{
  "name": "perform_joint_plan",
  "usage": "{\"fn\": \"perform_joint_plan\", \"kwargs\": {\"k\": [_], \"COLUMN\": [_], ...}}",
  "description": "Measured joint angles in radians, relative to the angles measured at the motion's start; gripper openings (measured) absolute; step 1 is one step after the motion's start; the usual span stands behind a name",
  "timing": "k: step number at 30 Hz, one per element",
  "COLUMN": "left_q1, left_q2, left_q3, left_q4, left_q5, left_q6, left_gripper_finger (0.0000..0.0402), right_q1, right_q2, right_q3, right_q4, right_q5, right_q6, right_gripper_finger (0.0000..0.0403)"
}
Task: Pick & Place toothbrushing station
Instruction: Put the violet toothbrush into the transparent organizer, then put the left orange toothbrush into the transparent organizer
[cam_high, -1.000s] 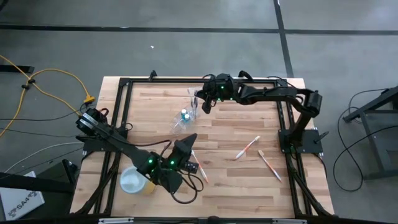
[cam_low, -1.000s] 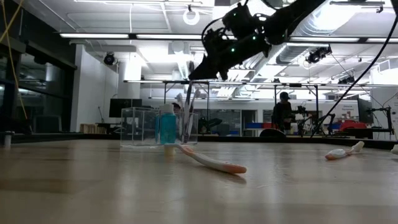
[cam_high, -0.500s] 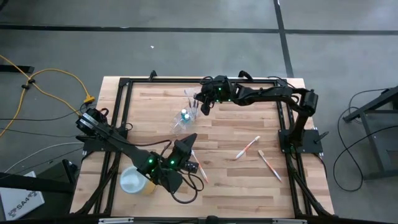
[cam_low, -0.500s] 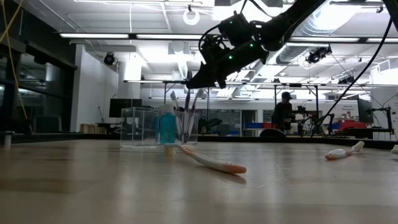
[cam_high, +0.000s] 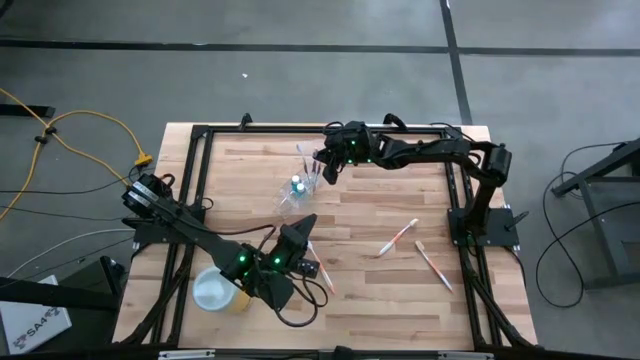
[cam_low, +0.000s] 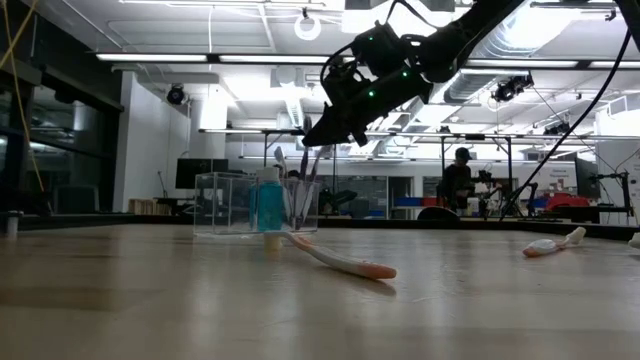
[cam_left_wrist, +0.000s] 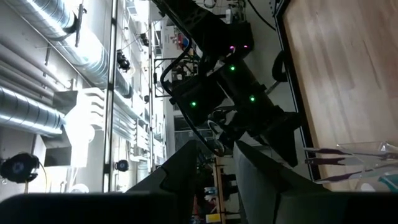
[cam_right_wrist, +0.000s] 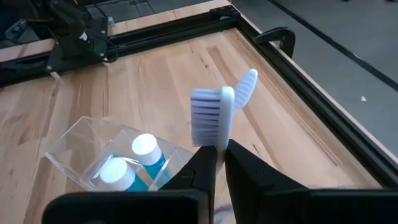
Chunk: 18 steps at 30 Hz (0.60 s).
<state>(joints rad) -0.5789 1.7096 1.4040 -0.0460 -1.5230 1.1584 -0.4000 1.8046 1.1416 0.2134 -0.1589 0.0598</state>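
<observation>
Right wrist view: blue tubes (cam_right_wrist: 134, 163), no legible labels.

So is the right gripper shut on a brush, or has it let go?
Shut on it: the right gripper pinches the toothbrush by its neck, bristles up, above the clear cup.

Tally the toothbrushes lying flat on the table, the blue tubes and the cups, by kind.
Toothbrushes lying flat: 3
Blue tubes: 2
Clear cup: 1
Yellow cup: 1
Total: 7
</observation>
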Motion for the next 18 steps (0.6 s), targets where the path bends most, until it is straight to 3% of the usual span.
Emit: {"fn": "perform_joint_plan", "kwargs": {"k": [8,18], "left_q1": [0.0,0.0], "left_q2": [0.0,0.0], "left_q3": [0.0,0.0], "left_q4": [0.0,0.0], "left_q5": [0.0,0.001], "left_q6": [0.0,0.0], "left_gripper_finger": [0.0099,0.0099], "right_q1": [-0.001,-0.001], "right_q2": [0.0,0.0], "right_q3": [0.0,0.0], "right_q4": [0.0,0.009], "right_q5": [-0.058,-0.05], "right_q6": [0.017,0.015], "right_gripper_finger": [0.0048,0.0098]}}
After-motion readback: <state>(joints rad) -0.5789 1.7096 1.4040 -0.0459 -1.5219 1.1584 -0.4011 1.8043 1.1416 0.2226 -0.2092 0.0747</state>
